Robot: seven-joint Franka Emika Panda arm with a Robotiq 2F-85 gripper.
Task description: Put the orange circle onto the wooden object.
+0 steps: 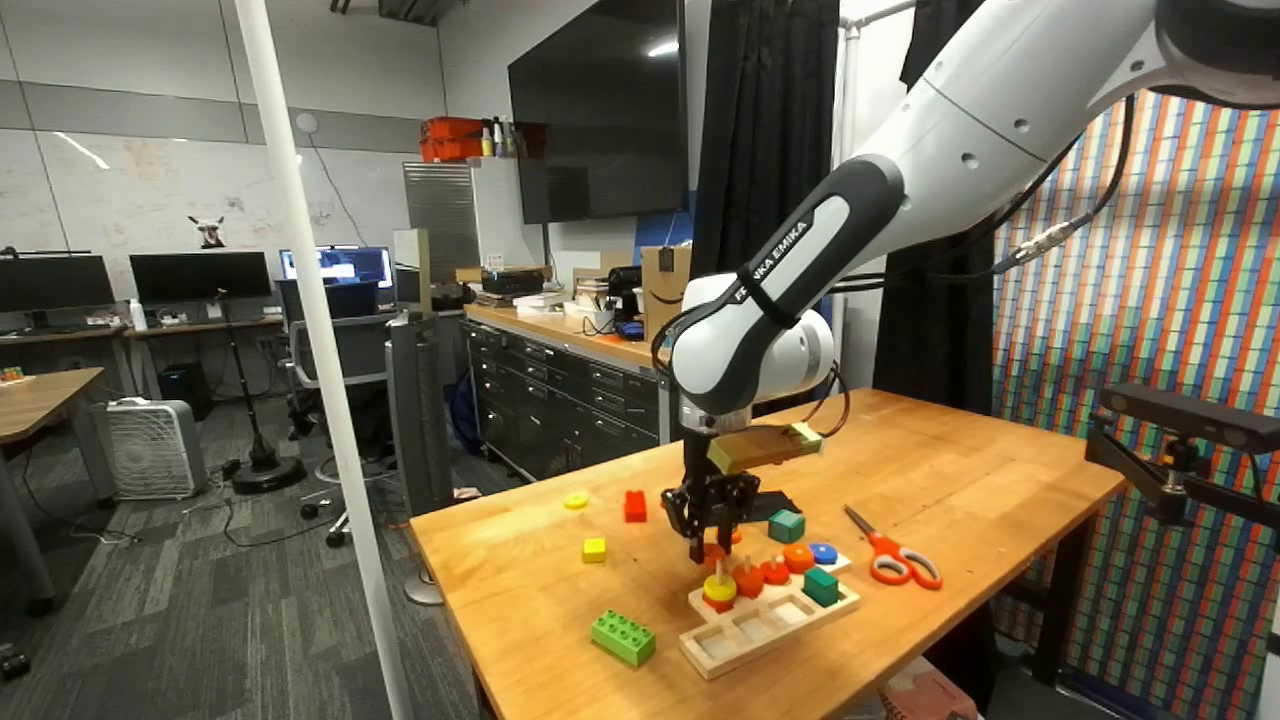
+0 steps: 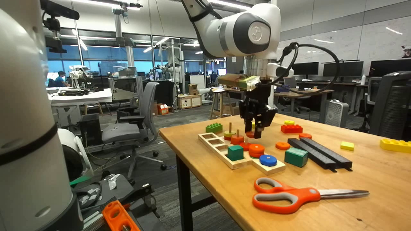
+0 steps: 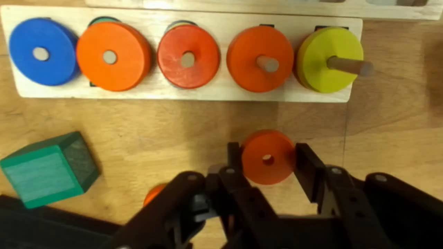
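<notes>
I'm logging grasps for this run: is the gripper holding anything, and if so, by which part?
Yes, an orange disc, held by its outer edge, with the fingers on opposite sides and its middle uncovered.

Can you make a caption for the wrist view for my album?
Black jaws hold an orange disc near a wooden board with five pegs.

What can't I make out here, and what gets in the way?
Wrist view: most of a loose orange disc, hidden behind the gripper.
Wrist view: most of the slotted wooden board, cut off by the top edge.
In an exterior view: part of the gripped orange circle, behind the gripper.
In an exterior view: one end of the large yellow brick, past the right edge.
</notes>
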